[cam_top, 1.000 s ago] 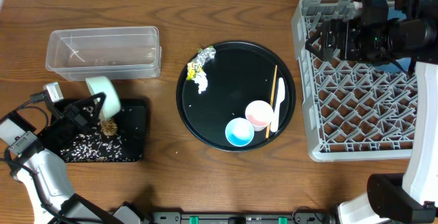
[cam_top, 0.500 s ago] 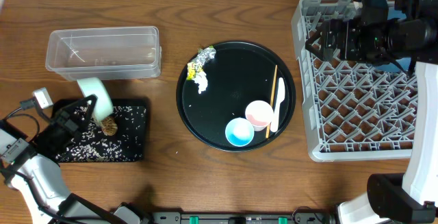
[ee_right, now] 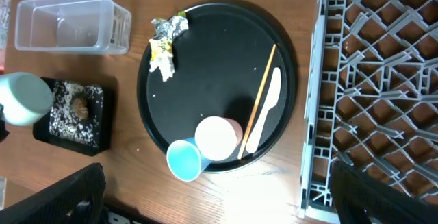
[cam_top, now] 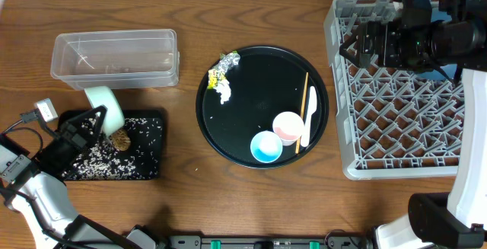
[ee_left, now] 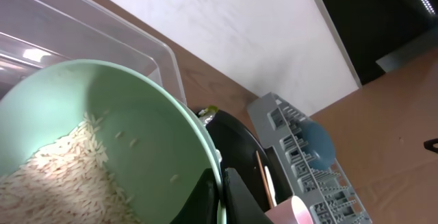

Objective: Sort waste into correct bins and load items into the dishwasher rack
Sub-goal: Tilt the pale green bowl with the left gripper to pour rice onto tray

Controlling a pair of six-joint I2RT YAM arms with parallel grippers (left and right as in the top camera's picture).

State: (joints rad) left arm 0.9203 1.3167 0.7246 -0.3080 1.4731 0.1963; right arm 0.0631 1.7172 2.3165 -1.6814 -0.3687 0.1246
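Though tilted, bowl [ee_left: 102,128] hangs pinched between fingers [ee_left: 241,200].

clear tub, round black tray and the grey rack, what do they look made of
Clear tub: transparent plastic, glossy; the wood grain shows through its walls. Round black tray: likely plastic, perhaps lacquered; smooth with a soft sheen at the rim, so the look leaves it open. Dishwasher rack: grey moulded plastic, matte, judging by its uniform lattice of pegs.

left gripper [cam_top: 93,121]: clamped (low, angled) | right gripper [cam_top: 356,47]: jaws wide
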